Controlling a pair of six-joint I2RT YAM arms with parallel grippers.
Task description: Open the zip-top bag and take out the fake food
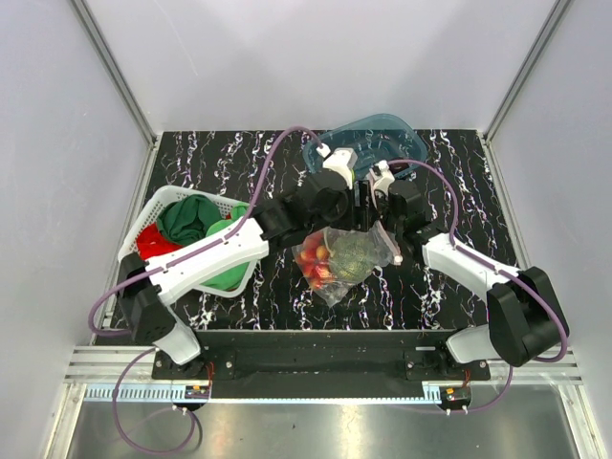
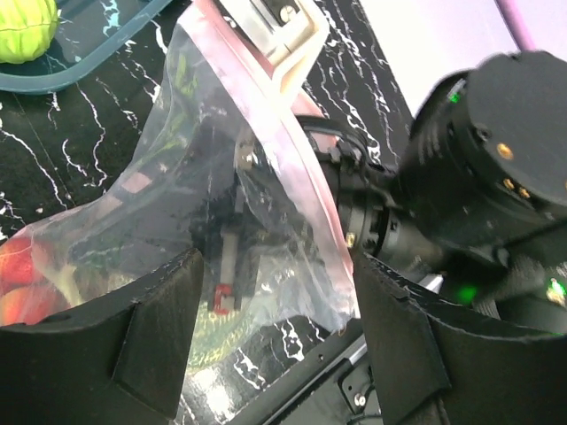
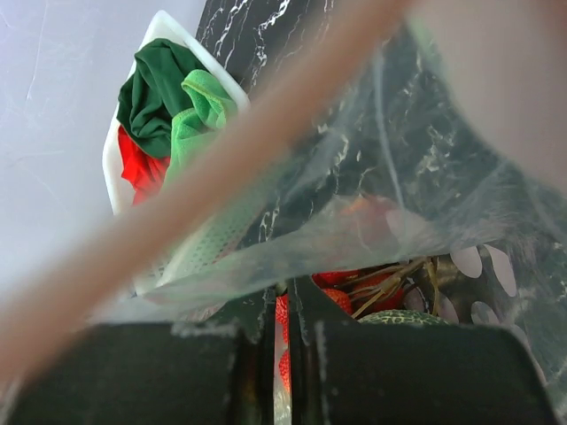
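Right gripper (image 3: 276,329): jaws clenched, a fold of the clear zip-top bag (image 3: 399,177) pinched between them, just below the blurred pink zip strip (image 3: 204,177).

Left gripper (image 2: 276,270): jaws released and set wide, black pads (image 2: 168,328) on either side of the bag film. Whether they touch it, cannot tell.

Both grippers meet above the middle of the worktop (image 1: 220,163). The bag slopes down from them toward the near edge. Cannot tell whether its bottom rests on the surface.

Fake food (image 1: 320,263) is inside the bag: red strawberry-like pieces low on the left, something green and netted beside them.

Worktop is black marble-pattern with white veins.

On the left a white perforated basket (image 1: 167,196) holds green cloth (image 1: 191,218) over red cloth (image 1: 153,242).

At the back, behind the wrists, is a translucent blue bin (image 1: 402,122). The left wrist view shows a yellow-green ball (image 2: 22,27) in it.

Room: plain pale walls (image 1: 316,57) on three sides, with aluminium posts (image 1: 115,67) in the corners. Along the near edge, a black mounting plate carries the arm bases, with a metal rail (image 1: 306,368) below it.
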